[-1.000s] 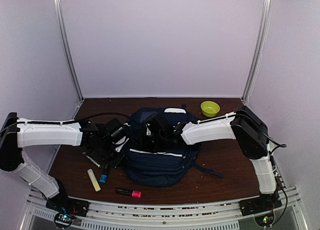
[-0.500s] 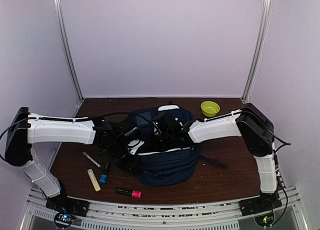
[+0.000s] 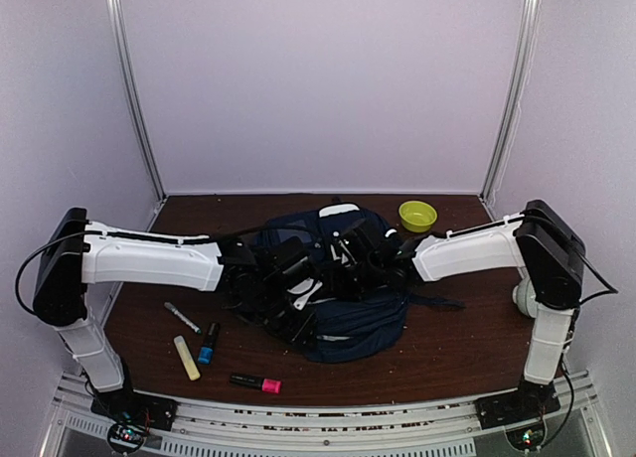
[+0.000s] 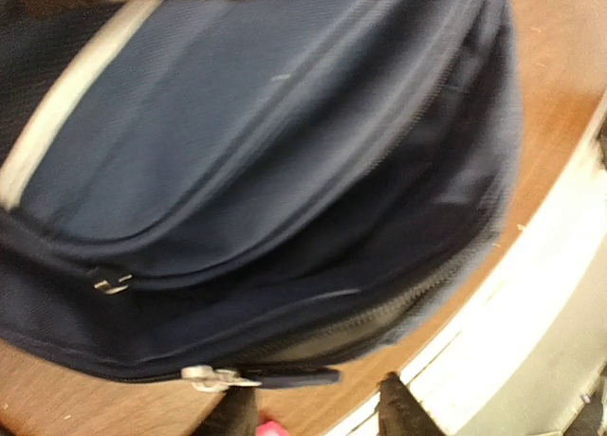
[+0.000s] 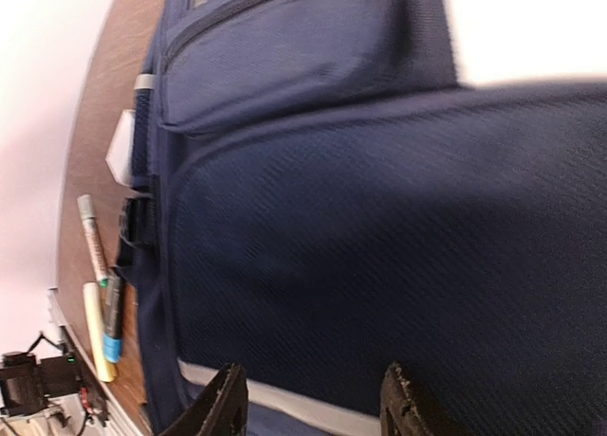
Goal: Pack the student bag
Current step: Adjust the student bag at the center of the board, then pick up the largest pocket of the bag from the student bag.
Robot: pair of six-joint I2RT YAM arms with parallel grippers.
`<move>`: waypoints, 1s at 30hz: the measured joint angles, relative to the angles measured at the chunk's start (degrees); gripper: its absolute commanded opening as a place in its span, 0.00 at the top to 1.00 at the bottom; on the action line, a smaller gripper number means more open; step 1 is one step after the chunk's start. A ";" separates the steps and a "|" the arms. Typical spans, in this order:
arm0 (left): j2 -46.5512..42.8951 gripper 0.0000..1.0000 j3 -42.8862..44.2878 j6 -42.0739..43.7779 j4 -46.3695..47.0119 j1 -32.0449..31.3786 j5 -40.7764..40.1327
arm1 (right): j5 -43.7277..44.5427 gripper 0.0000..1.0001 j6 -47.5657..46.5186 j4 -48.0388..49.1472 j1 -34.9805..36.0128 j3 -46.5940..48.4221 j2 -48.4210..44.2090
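The student bag (image 3: 343,283), navy with white stripes, lies in the middle of the table between my two arms. It fills the left wrist view (image 4: 285,171), where a metal zip pull (image 4: 213,375) with a dark tab hangs at its lower edge. My left gripper (image 4: 318,415) is open, its fingertips apart on either side of the tab and not pinching it. In the top view it (image 3: 298,313) sits at the bag's front left. My right gripper (image 5: 316,403) is open over the bag's flat panel (image 5: 398,227), by a white stripe. From above it (image 3: 353,258) is on the bag's top.
On the table left of the bag lie a grey marker (image 3: 182,317), a yellow highlighter (image 3: 186,358) and a blue-capped marker (image 3: 206,344). A pink highlighter (image 3: 256,382) lies near the front rail. A green bowl (image 3: 417,216) stands at the back right.
Both arms and the bag have shifted to the right. My left gripper, shut before, has now opened beside the zip pull. The right gripper's jaws have kept the same spread.
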 measured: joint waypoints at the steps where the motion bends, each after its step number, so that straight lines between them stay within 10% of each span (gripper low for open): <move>1: 0.20 0.45 0.44 0.42 0.15 -0.09 0.76 | 0.85 0.49 -0.33 -1.55 0.00 -0.28 -0.96; 14: -7.26 0.44 -1.51 9.57 5.46 -2.10 12.00 | 15.74 0.46 -3.82 -15.02 -0.63 -3.52 -19.74; 30: -26.23 0.50 -20.94 5.86 5.68 13.35 -5.49 | 8.35 0.43 -11.23 -16.55 11.65 -4.50 -24.24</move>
